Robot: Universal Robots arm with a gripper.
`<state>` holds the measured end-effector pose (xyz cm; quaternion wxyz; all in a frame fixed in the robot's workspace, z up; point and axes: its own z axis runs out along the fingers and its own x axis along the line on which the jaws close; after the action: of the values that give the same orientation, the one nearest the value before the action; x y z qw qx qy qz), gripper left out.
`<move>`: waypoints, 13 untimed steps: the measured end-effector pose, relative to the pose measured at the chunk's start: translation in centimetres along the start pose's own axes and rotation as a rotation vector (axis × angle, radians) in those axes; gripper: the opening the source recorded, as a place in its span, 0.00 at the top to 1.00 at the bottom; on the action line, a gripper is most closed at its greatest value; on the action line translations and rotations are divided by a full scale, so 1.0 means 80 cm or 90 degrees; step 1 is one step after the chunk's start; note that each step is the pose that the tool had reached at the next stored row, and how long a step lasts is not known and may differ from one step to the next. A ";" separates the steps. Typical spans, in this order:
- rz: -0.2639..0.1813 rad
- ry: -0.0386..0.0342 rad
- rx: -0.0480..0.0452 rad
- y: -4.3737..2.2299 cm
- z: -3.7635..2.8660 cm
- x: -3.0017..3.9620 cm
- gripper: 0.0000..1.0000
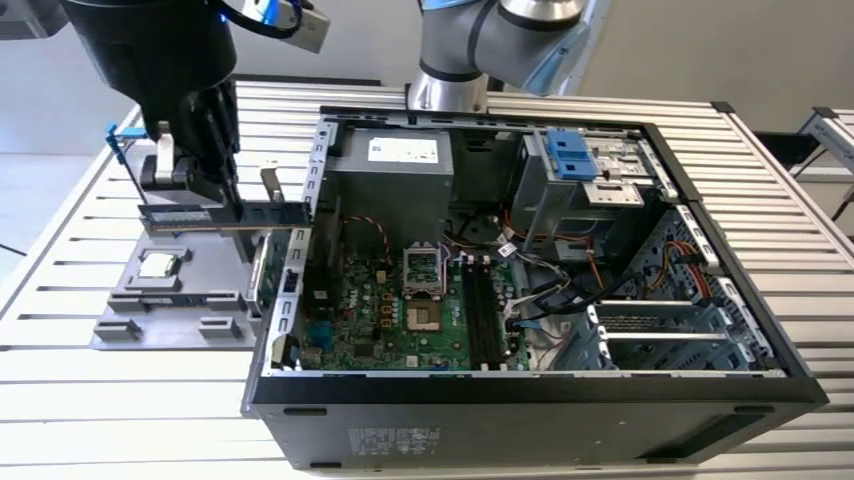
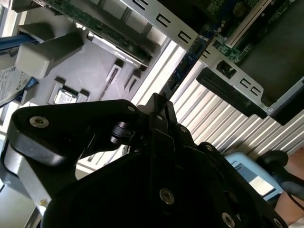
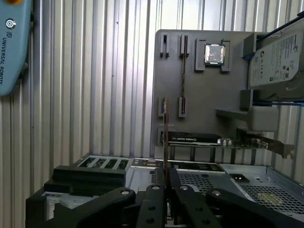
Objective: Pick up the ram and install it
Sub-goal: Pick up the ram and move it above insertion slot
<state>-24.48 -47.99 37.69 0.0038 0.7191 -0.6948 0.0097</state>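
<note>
The ram (image 3: pixel 165 137) is clamped edge-on between the clenched fingers (image 3: pixel 183 194) of the gripper (image 3: pixel 166 189) and held above the grey tray (image 3: pixel 204 95), near the tabletop's (image 1: pixel 80 400) edge at the exterior view's left. Its long axis appears level. The processor (image 3: pixel 214 53), hard drive (image 3: pixel 275 59) and a card (image 3: pixel 194 138) are kept in the tray. The memory slots (image 1: pixel 483 310) in the open case (image 1: pixel 534 385) lie toward the exterior view's right.

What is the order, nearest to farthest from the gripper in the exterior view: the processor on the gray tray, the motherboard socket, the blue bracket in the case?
From the gripper, shut on the ram:
1. Processor, on the tray beside it.
2. Motherboard socket, in the case's middle.
3. Blue bracket, toward the exterior view's right.
</note>
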 end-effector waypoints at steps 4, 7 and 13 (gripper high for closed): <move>0.000 0.0000 -0.0004 -0.0084 0.0001 0.0003 1.00; 0.000 0.0000 -0.0005 -0.0136 0.0001 0.0005 1.00; 0.000 -0.0001 -0.0005 -0.0214 0.0002 0.0007 1.00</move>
<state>-22.77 -47.99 37.69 0.0041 0.7191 -0.6948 0.0094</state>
